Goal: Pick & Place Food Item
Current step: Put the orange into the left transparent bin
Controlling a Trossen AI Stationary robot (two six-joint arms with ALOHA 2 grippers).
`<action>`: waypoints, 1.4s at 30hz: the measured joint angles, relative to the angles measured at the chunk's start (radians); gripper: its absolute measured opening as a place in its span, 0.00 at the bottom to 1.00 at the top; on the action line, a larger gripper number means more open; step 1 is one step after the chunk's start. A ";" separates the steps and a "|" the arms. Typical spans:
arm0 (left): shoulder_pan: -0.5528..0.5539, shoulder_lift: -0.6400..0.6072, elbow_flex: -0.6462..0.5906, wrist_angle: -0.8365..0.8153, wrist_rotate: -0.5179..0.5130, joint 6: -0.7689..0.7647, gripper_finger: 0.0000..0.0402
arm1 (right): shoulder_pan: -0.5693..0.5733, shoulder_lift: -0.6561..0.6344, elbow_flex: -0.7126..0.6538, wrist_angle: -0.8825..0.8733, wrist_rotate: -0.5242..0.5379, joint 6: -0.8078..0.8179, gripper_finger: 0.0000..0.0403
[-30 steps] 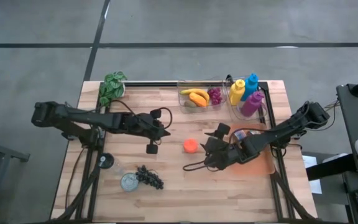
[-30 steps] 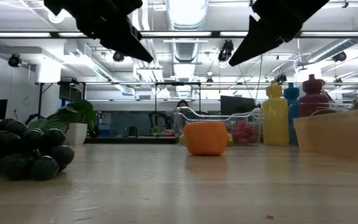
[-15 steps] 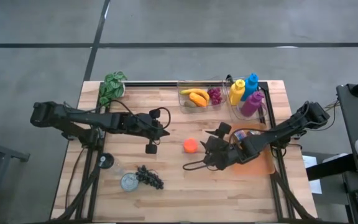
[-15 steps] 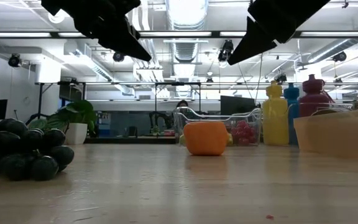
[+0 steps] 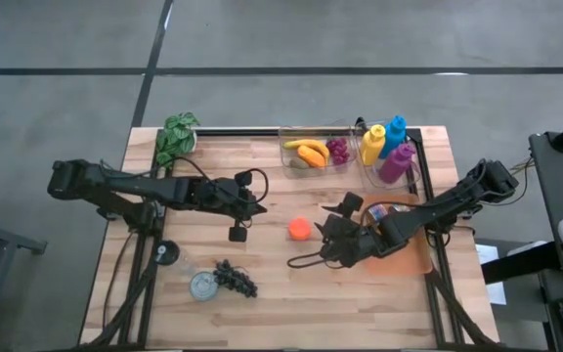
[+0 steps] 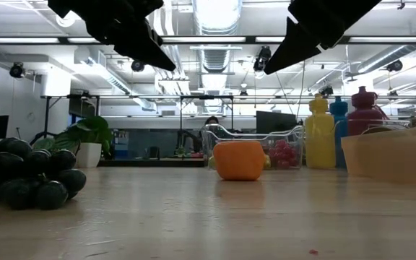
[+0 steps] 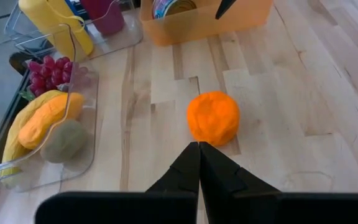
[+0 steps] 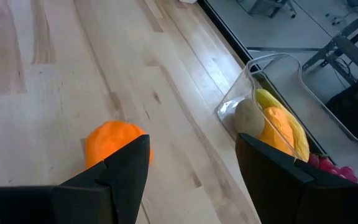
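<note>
- Sitting untouched on the bare wood of the desk (image 5: 203,259), the orange toy fruit (image 5: 299,229) has not been picked up, so I judge the task to be at its start.
- The right tool (image 5: 332,238) hovers just beside the orange fruit on the high view, on its orange-tray side, with its two fingers spread apart and nothing between them; its wrist view shows the fruit (image 8: 114,143) past one finger, not yet bracketed.
- The left tool (image 5: 258,207) hangs over the desk on the fruit's other side, a little apart, with its fingers pressed together and empty; its wrist view looks straight at the fruit (image 7: 212,117).
- From table height the fruit (image 6: 239,159) rests flat on the wood while both arms stay above it, touching nothing.
- An orange tray (image 5: 413,256) lies under the right arm with a tin can (image 7: 173,6) in it; a clear bin (image 5: 291,161) at the back edge holds a banana (image 5: 310,151), a greenish fruit and red grapes (image 5: 337,150).
- Dark grapes (image 5: 237,278) lie near the front edge.
- Left to do, as I judge it: lower a tool around the fruit, close, lift, carry and release; which container is meant I cannot tell.
</note>
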 joint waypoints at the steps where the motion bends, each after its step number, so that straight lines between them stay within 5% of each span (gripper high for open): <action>1: 0.000 0.000 0.000 0.000 0.000 0.000 0.04 | 0.000 0.000 0.000 0.000 -0.001 0.000 0.58; 11: 0.000 0.000 0.000 0.000 0.000 0.000 0.04 | 0.000 0.000 0.001 0.000 -0.013 0.000 0.58; 19: 0.000 0.000 0.000 -0.001 0.000 0.000 0.04 | -0.025 0.000 -0.009 0.043 -0.233 0.000 0.58; 42: 0.000 0.000 0.000 -0.002 0.000 -0.001 0.04 | -0.114 0.001 -0.132 0.343 -0.351 -0.092 0.58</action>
